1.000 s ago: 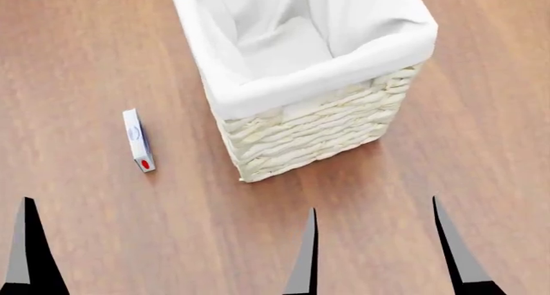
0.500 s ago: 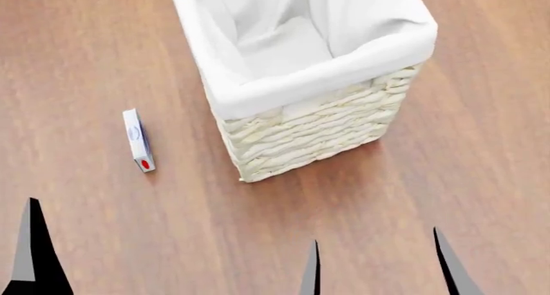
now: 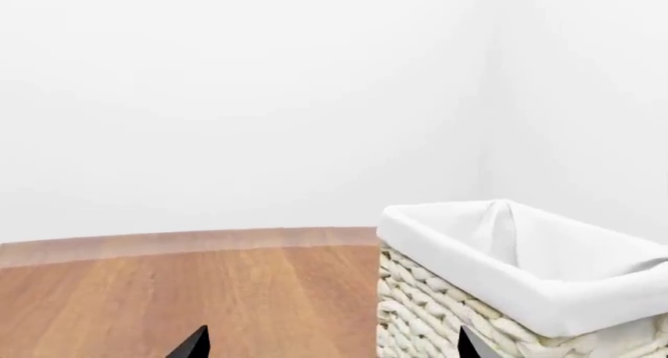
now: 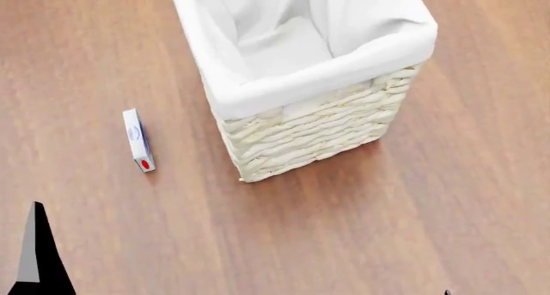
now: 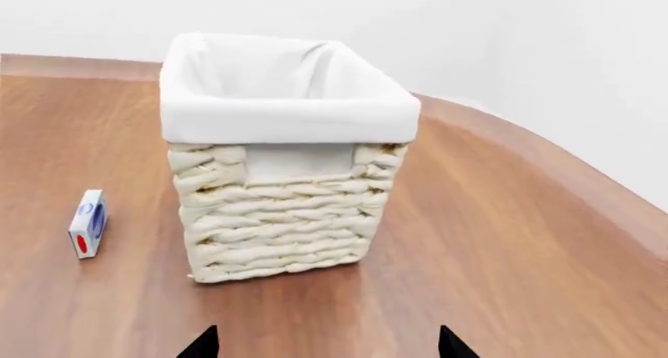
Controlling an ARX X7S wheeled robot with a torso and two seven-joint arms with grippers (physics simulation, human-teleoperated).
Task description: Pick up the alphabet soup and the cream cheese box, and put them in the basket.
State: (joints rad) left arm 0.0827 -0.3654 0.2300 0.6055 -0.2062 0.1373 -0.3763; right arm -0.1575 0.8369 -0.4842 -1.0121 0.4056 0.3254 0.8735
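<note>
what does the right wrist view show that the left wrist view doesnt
Only the right wrist view shows the cream cheese box, standing on edge on the wooden surface, apart from the basket. It also shows the basket's whole front, with the handle opening under the white liner, and both tips of the right gripper, spread apart.

Only the left wrist view shows the left gripper, its tips also apart, and a large stretch of white wall.

Both share the basket, the liner and the wooden surface. Neither shows the alphabet soup.
</note>
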